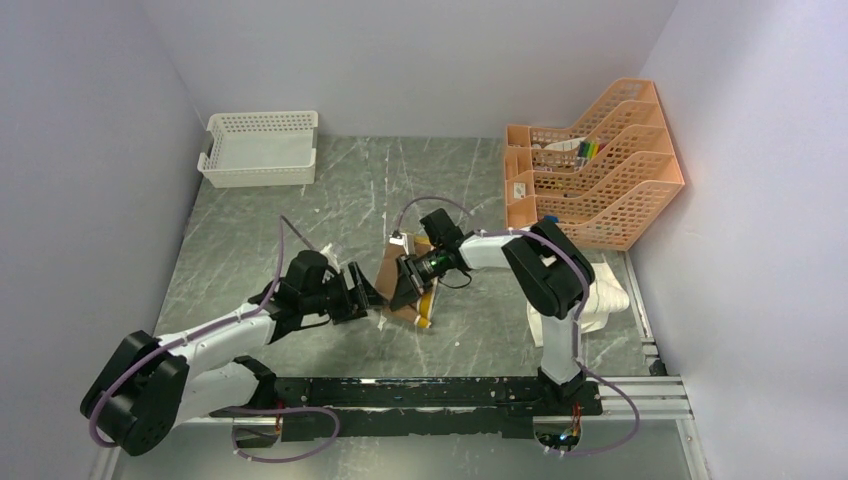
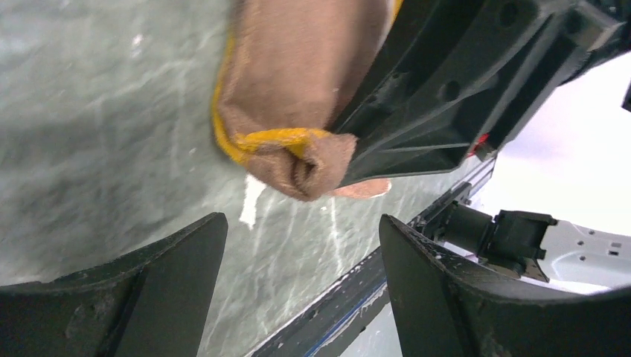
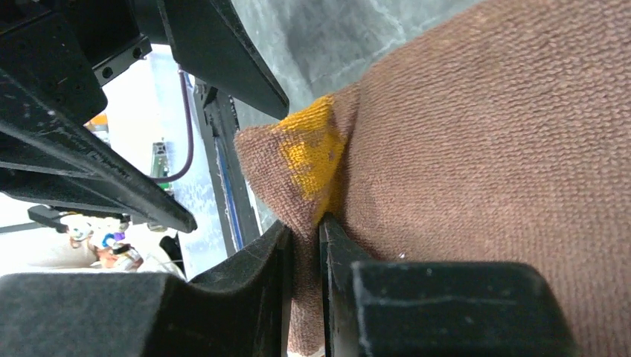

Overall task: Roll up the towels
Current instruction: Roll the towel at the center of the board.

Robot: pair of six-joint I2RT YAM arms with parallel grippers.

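The mustard-yellow and brown towel [image 1: 390, 268] lies partly rolled at the middle of the table, brown side out, with a yellow edge showing. My right gripper [image 1: 406, 284] comes at it from the right. In the right wrist view, the right gripper [image 3: 305, 223] is shut on a fold at the corner of the brown towel [image 3: 484, 149]. Just left of the towel, my left gripper [image 1: 368, 291] is open. In the left wrist view, the left gripper [image 2: 303, 219] holds nothing, and the rolled end of the towel [image 2: 298, 82] hangs just beyond its fingertips. The cream towel [image 1: 605, 298] sits bunched beside the right arm.
A white lattice basket [image 1: 260, 150] stands at the back left. An orange file organizer [image 1: 600, 170] holding small items fills the back right. A black rail [image 1: 440, 392] runs along the near edge between the arm bases.
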